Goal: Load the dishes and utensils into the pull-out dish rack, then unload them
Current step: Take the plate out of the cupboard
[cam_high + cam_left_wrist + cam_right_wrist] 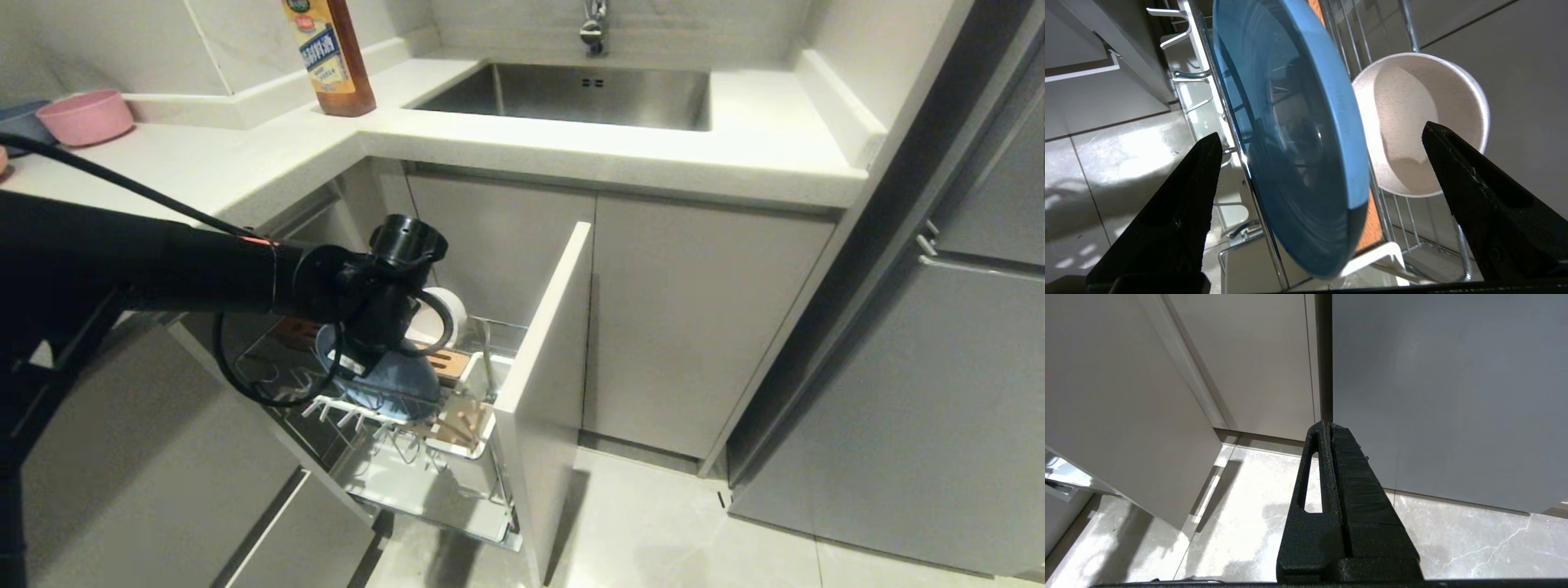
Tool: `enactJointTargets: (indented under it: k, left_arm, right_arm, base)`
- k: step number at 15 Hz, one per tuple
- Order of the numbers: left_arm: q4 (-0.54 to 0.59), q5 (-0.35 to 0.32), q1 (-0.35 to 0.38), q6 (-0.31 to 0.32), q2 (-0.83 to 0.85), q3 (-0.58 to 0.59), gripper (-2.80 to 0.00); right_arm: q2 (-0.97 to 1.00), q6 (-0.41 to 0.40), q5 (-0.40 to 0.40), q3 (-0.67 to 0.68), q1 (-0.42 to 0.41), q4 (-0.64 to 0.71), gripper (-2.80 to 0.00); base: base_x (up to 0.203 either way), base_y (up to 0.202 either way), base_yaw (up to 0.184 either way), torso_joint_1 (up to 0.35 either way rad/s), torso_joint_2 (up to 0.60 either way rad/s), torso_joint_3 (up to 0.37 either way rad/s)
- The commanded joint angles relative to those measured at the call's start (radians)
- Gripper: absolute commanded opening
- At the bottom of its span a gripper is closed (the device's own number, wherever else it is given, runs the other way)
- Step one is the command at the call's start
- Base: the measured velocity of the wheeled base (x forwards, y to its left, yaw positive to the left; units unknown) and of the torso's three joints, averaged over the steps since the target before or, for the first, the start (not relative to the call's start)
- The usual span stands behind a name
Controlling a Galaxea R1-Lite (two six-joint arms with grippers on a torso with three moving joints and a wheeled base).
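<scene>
The left gripper (pixel 1323 163) is hovering with fingers spread wide around the light-blue plate (pixel 1290 134) standing upright in the pull-out dish rack (pixel 424 465) beside the cream bowl (pixel 1421 122), seemingly needing either a closing grip or a withdrawal next.

The plate (pixel 1290 134) was a glossy light blue, darker where it fell into shade, and the bowl (pixel 1425 118) next to it was cream-white with a faint speckle. Rack (pixel 424 457) was shiny chrome wire over a white drip tray (pixel 433 498), with a warm brown wooden block (pixel 445 363) and a pale grey front panel (pixel 539 359). Left gripper (pixel 1321 134) was matte black, same as the right gripper (pixel 1331 465). Up on the off-white table (pixel 245 163) sat a pink bowl (pixel 86 116) and an amber bottle (pixel 331 53) with a yellow label. Sink (pixel 571 94) was brushed steel, floor (pixel 694 539) pale grey marble with thin veins.
</scene>
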Motion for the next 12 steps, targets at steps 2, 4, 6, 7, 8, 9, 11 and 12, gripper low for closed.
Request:
enactJointTargets:
  k: [2,4,6,7,8,9,11,12]
  left_arm:
    - [0.002,0.005,0.007,-0.008,0.022,-0.007,0.00]
    - [0.002,0.005,0.010,-0.007,0.029,-0.011,0.00]
    - [-0.004,0.005,0.012,-0.009,0.032,-0.011,0.00]
    - [-0.007,0.005,0.012,-0.007,0.034,-0.009,0.00]
    - [-0.007,0.005,0.010,-0.007,0.035,-0.009,0.00]
    - [-0.007,0.005,0.010,-0.007,0.037,-0.009,0.00]
    - [-0.008,0.005,0.011,-0.007,0.037,-0.010,0.00]
    - [-0.009,0.005,0.012,-0.007,0.040,-0.011,0.00]
  right_arm:
    - [0.001,0.000,-0.001,0.000,0.000,0.000,-2.80]
    - [0.001,0.000,0.001,0.000,0.000,0.000,-2.80]
    - [0.001,0.000,0.001,0.000,0.000,0.000,-2.80]
    - [0.001,0.000,-0.001,0.000,0.000,0.000,-2.80]
    - [0.001,0.000,-0.001,0.000,0.000,0.000,-2.80]
    - [0.001,0.000,0.001,0.000,0.000,0.000,-2.80]
    - [0.001,0.000,-0.001,0.000,0.000,0.000,-2.80]
    - [0.001,0.000,-0.001,0.000,0.000,0.000,-2.80]
  base:
    - [0.000,0.000,0.000,0.000,0.00,0.000]
    - [0.000,0.000,0.000,0.000,0.00,0.000]
    - [0.000,0.000,0.000,0.000,0.00,0.000]
    - [0.000,0.000,0.000,0.000,0.00,0.000]
    - [0.000,0.000,0.000,0.000,0.00,0.000]
    - [0.000,0.000,0.000,0.000,0.00,0.000]
    - [0.000,0.000,0.000,0.000,0.00,0.000]
    - [0.000,0.000,0.000,0.000,0.00,0.000]
